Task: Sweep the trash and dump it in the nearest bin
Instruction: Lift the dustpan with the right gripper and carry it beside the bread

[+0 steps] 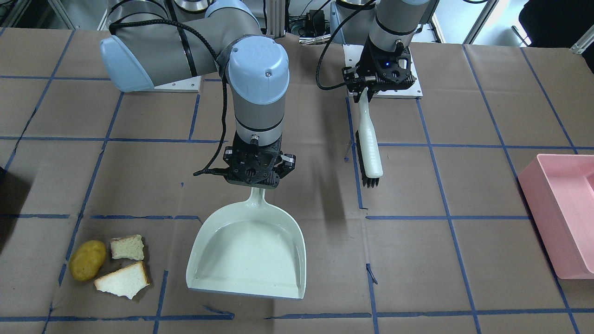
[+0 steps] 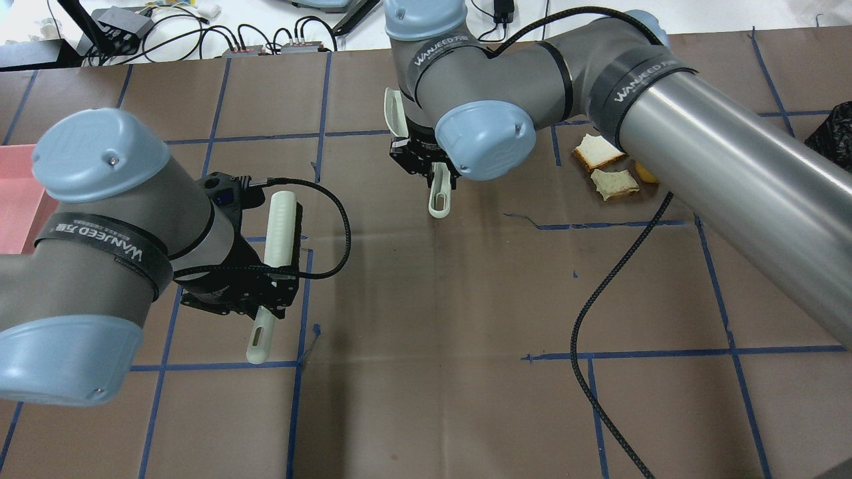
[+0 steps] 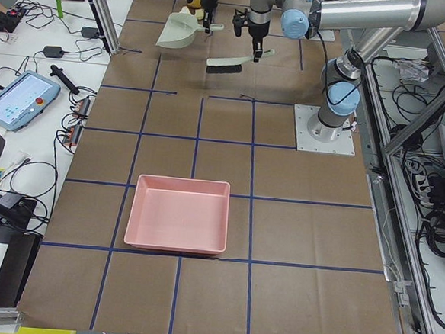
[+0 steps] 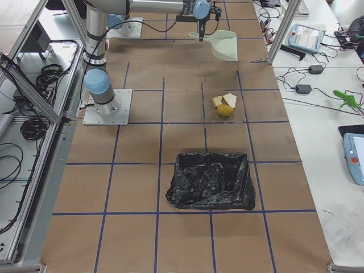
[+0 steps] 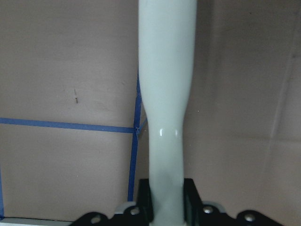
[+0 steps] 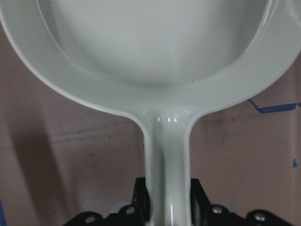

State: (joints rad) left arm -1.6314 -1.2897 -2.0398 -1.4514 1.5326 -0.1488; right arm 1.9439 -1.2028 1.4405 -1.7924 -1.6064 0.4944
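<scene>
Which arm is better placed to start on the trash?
Right. The right hand holds the dustpan near the trash; the left hand, holding the brush, is farther away.

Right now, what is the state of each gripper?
Left gripper: shut on the brush.
Right gripper: shut on the dustpan.

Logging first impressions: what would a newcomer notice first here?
The right gripper grips a pale green plastic dustpan by its handle at mid-table. The left gripper holds a pale brush with black bristles. A yellow-brown potato, small bread chunk and crusted white bread wedge lie together beside the dustpan.
</scene>
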